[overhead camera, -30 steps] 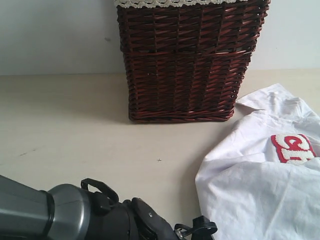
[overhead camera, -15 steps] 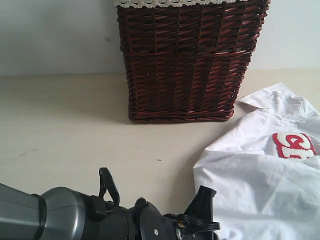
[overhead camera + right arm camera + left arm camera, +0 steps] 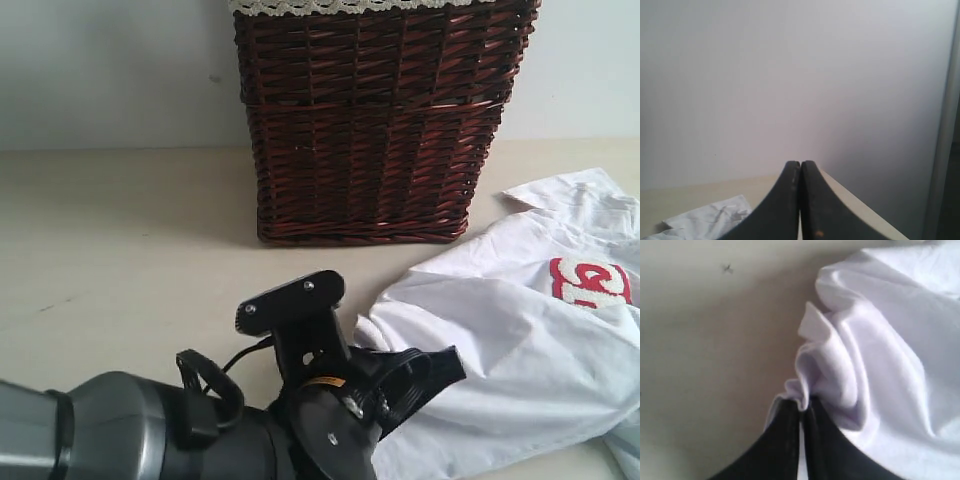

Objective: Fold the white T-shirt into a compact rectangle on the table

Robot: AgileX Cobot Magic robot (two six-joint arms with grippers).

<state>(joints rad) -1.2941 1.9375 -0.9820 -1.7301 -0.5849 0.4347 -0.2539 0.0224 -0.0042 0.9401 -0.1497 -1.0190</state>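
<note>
Table: the table (image 3: 120,260) fills the lower part of the exterior view, pale and matte, with a few dark specks.
Basket: a dark wicker basket (image 3: 370,130) stands at the back against the wall, well clear of my arms.
Shirt, place: the white T-shirt (image 3: 510,340) lies on the table at the right of the exterior view, in front of the basket and to its right, and it runs off the right edge.
Progress: I judge the fold barely begun. The cloth is rumpled and spread loose, with no clean crease or squared edge in sight. The flattening, both side folds and the final fold-over all appear left to do.
Long axis: as far as I can tell it runs on a diagonal, from the bunched near-left end at my gripper to the far-right corner by the wall. Which end is hem and which is collar I cannot tell.
Left arm: the left arm (image 3: 150,430) reaches in low from the near left.
Left gripper: the left gripper (image 3: 802,407) has its fingers pinched tight on a gathered edge of the shirt, and the cloth puckers out from them.
Right gripper: the right gripper (image 3: 800,167) hangs raised and faces the wall, fingers pressed together on nothing.
Patch: the red patch (image 3: 590,282) faces up, partly tucked under a fold.
</note>
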